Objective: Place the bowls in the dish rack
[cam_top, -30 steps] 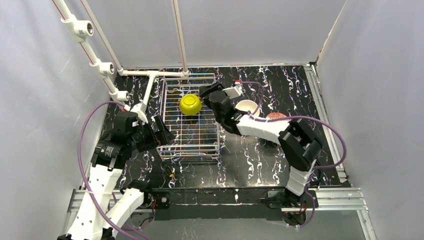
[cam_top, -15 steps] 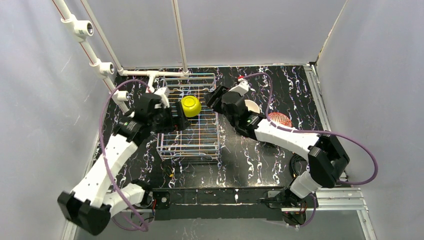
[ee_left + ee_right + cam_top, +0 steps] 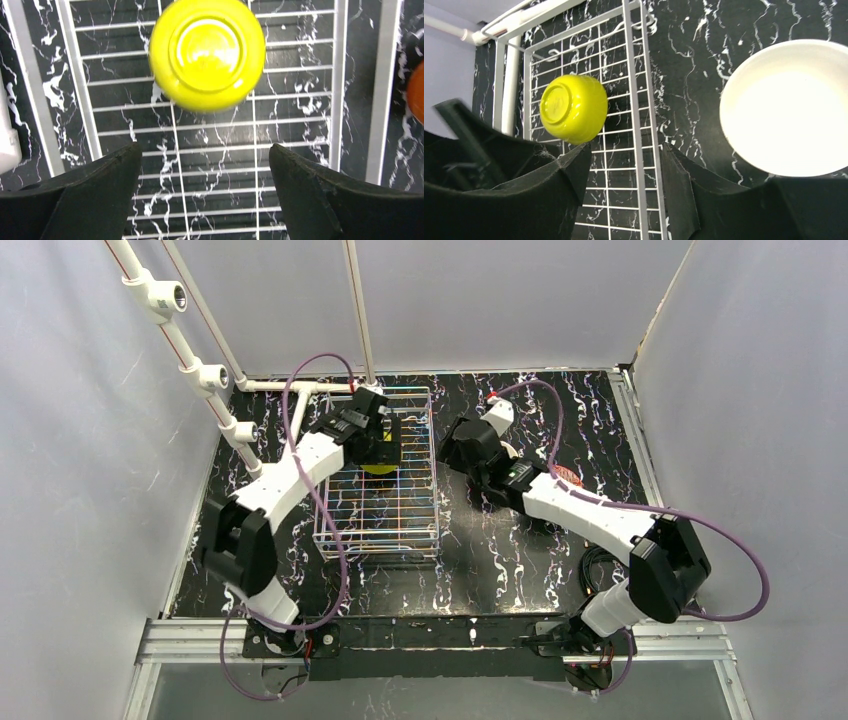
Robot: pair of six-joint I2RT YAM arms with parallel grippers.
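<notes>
Lime-yellow bowl (image 3: 207, 52), white wire rack (image 3: 340, 85) and white bowl (image 3: 789, 107) are shown on a black tabletop (image 3: 520, 560) (veined white).

The left arm unfolded from its tucked pose beside the near-left corner of the white wire dish rack (image 3: 437, 502) and stretched along the rack's left side toward its far end. The left gripper (image 3: 386, 438), which a second earlier sat outside the rack's left wall, ended above the upside-down lime-yellow round bowl (image 3: 207, 55), hiding most of it in the top view. The right gripper (image 3: 625, 150) drew back from the rack's right edge beside that bowl to a spot outside the rack, short of the white round bowl (image 3: 789, 105). The right arm's elbow swung out to the right. The left arm's purple cable (image 3: 300, 375) rose into a loop near the rack's far-left corner.
</notes>
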